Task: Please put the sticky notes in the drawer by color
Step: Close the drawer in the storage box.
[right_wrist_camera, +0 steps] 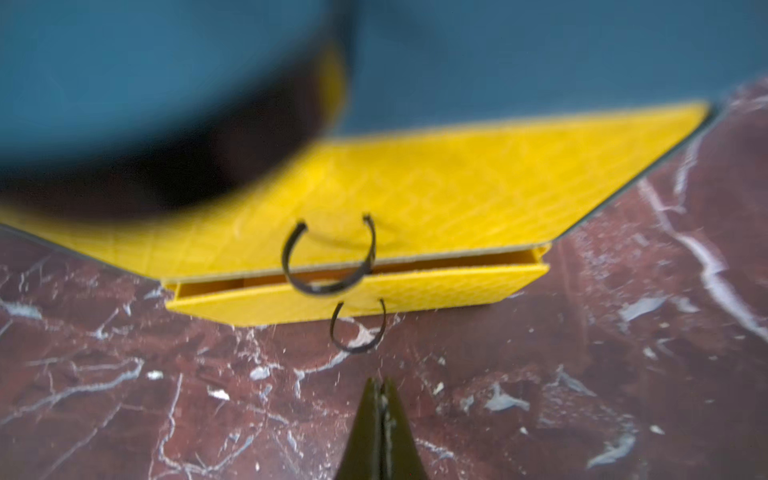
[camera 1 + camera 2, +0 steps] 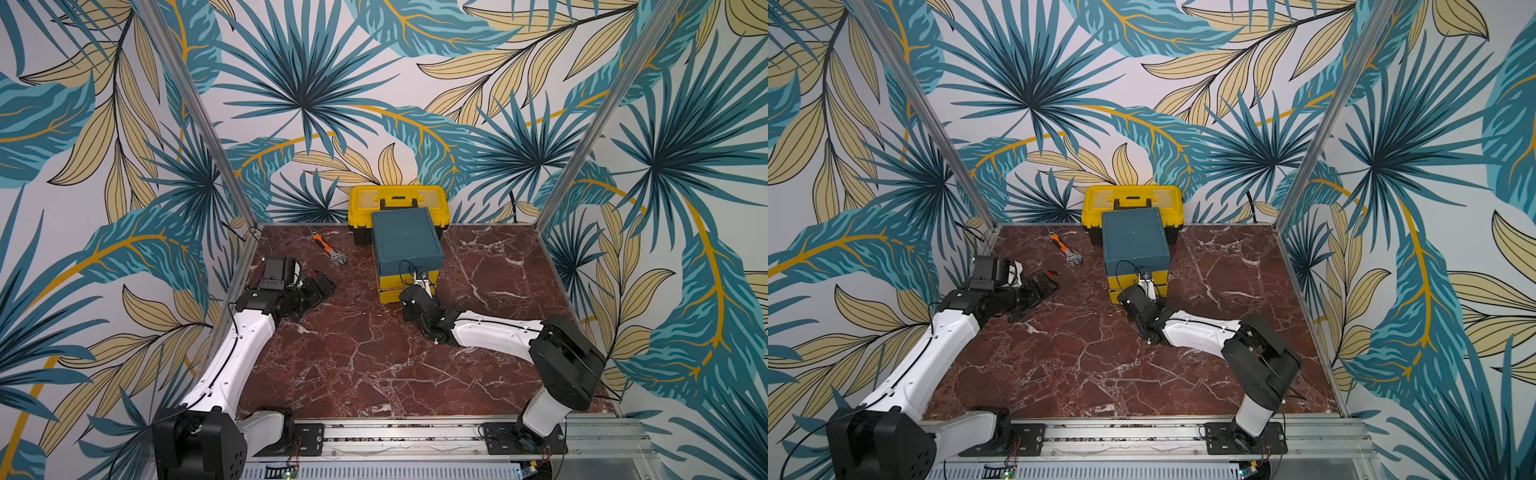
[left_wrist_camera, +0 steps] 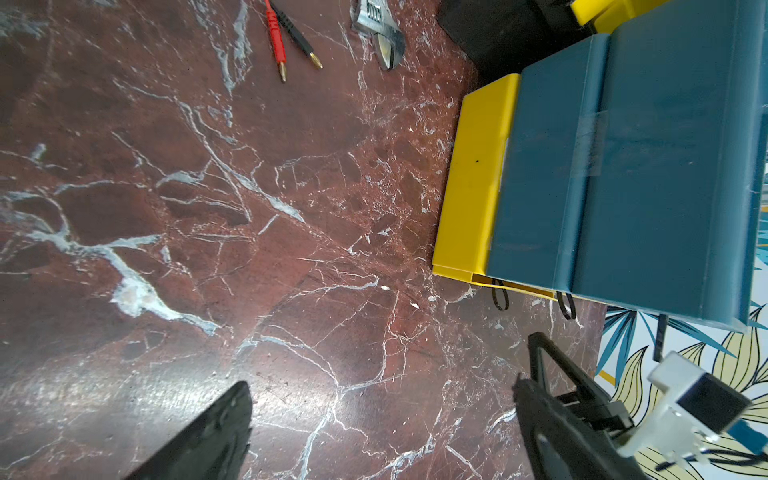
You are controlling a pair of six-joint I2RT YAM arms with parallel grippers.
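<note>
R gripper point(image 1: 380, 392) clenched empty near lowest loop pull point(image 1: 356, 350), L gripper point(image 3: 382, 419) spread wide, drawer point(image 2: 406, 243) insides mostly hidden

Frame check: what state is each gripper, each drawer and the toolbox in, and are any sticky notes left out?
Left gripper: open, empty.
Right gripper: shut, empty.
Bottom drawer: slightly out, narrow gap showing.
Middle drawer: looks shut.
Top drawer: cannot tell.
Toolbox: lid closed.
Sticky notes: none in view.
</note>
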